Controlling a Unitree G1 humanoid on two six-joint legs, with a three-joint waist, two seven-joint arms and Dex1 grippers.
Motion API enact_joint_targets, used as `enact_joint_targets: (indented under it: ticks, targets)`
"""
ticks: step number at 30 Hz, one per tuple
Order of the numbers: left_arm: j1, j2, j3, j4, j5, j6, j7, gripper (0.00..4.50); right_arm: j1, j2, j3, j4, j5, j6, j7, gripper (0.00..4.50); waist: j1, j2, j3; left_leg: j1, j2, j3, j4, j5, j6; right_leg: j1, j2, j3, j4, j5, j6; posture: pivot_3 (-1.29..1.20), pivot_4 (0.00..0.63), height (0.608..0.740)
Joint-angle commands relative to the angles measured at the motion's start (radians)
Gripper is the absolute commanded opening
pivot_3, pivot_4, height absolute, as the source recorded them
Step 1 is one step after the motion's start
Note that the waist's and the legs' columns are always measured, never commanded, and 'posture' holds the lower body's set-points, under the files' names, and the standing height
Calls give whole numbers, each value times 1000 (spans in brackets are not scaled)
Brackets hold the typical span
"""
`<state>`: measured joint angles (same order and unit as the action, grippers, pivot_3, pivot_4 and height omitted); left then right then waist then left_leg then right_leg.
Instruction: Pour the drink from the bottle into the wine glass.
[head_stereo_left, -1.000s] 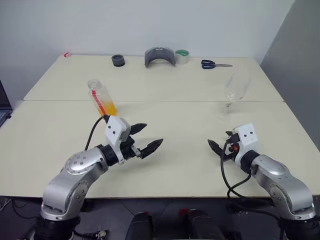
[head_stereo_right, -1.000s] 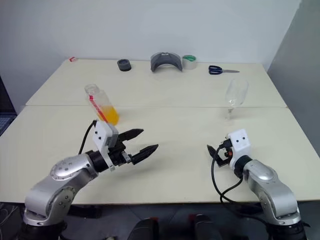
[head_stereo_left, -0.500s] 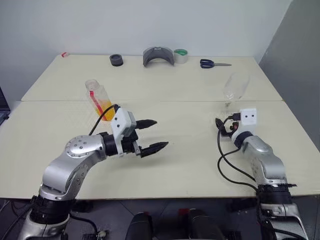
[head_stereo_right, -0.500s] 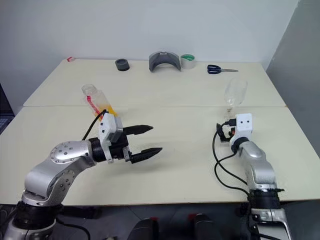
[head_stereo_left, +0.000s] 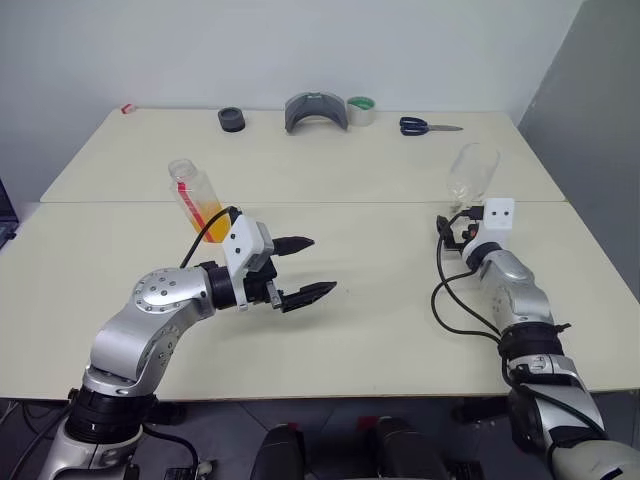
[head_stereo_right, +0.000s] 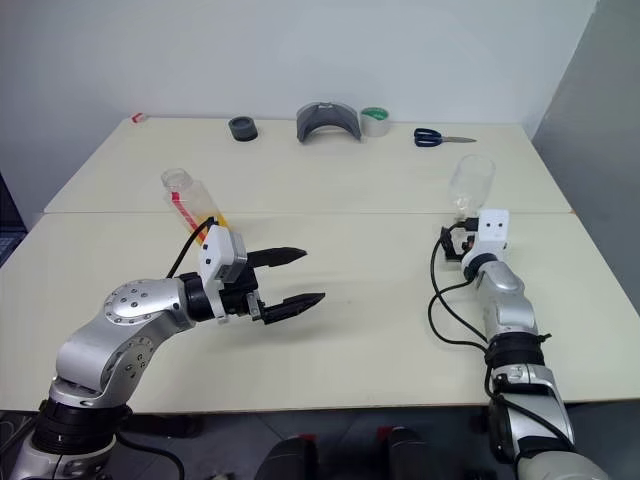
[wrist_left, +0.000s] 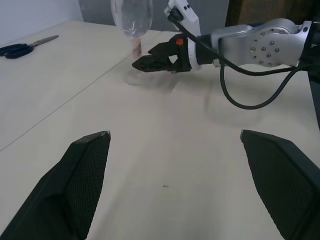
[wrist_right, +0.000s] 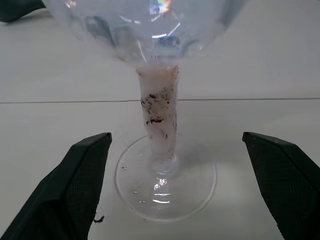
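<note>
Wine glass (head_stereo_right: 470, 186) stands upright on the cream table (head_stereo_right: 380, 300), on the robot's right side, close to the seam between the two tabletops. Its bowl is clear and holds no liquid; the stem (wrist_right: 159, 125) looks whitish with dark specks, and the round foot (wrist_right: 165, 179) sits flat on the surface. Right gripper (wrist_left: 150, 62) is level with the stem, just short of it, its black fingers (wrist_right: 75, 185) spread wide to either side of the foot and holding nothing. No contact with the glass can be made out.

Bottle (head_stereo_left: 197, 198) stands on the robot's left side of the table, leaning in the head views, with orange-yellow drink (head_stereo_left: 210, 218) in its lower part. Left gripper (head_stereo_left: 305, 268) hovers over the table near the bottle, not touching it, pointing towards the middle of the table, fingers wide apart and empty.

Along the far edge lie a black ring (head_stereo_left: 232, 119), a grey curved object (head_stereo_left: 317, 110), a tape roll (head_stereo_left: 361, 111) and blue-handled scissors (head_stereo_left: 428, 127).
</note>
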<state>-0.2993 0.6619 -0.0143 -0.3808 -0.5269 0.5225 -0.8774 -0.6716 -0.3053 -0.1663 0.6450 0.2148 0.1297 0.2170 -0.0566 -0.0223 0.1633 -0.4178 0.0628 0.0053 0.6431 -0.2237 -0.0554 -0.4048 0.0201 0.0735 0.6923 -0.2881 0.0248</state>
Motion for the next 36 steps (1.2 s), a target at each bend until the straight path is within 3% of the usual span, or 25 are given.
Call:
enact_joint_targets:
  ticks: [1, 9, 10, 12, 21, 23, 28, 36]
  targets:
    - [-13, -6, 2, -7, 4, -22, -8, 4472, -56, -10, -23, 43, 4, -74, 38, 4500, 0, 0, 0, 0, 0, 0, 0, 0, 0, 0, 0, 0, 0, 0, 0, 0, 150, 740]
    - [-24, -16, -4, 2, 13, -28, -12, 4472, -111, 0, -31, 154, 7, -152, 80, 4500, 0, 1, 0, 0, 0, 0, 0, 0, 0, 0, 0, 0, 0, 0, 0, 0, 150, 740]
    - [-25, -16, -3, 3, 14, -29, -11, 4491, -114, 3, -31, 161, 11, -159, 91, 4311, 0, 1, 0, 0, 0, 0, 0, 0, 0, 0, 0, 0, 0, 0, 0, 0, 150, 740]
    - [-27, -17, -3, 4, 16, -30, -11, 4500, -118, 5, -30, 173, 14, -173, 107, 3875, 0, 1, 0, 0, 0, 0, 0, 0, 0, 0, 0, 0, 0, 0, 0, 0, 150, 740]
    - [-27, -23, -2, 1, 19, -26, -7, 4500, -125, -5, -22, 218, -7, -213, 124, 633, 0, 1, 1, 0, 0, 0, 0, 0, 0, 0, 0, 0, 0, 0, 0, 0, 150, 740]
    - [-26, -23, 0, -3, 13, -19, -8, 4500, -126, -8, -18, 221, -10, -218, 129, 101, 0, 1, 1, 0, 0, 0, 0, 0, 0, 0, 0, 0, 0, 0, 0, 0, 150, 740]
    - [-9, -10, 21, -14, -7, -3, -14, 4500, -123, -12, 16, 211, -49, -242, 151, 102, 0, 1, 1, 0, 0, 0, 0, 0, 0, 0, 0, 0, 0, 0, 0, 0, 150, 740]
    - [229, -12, 195, -168, -50, 63, 132, 4500, -101, 77, 125, -37, -27, -134, 316, 102, -17, 4, 2, 1, 1, 0, -1, 0, 0, -1, 0, 1, 1, 0, -1, 0, 150, 740]
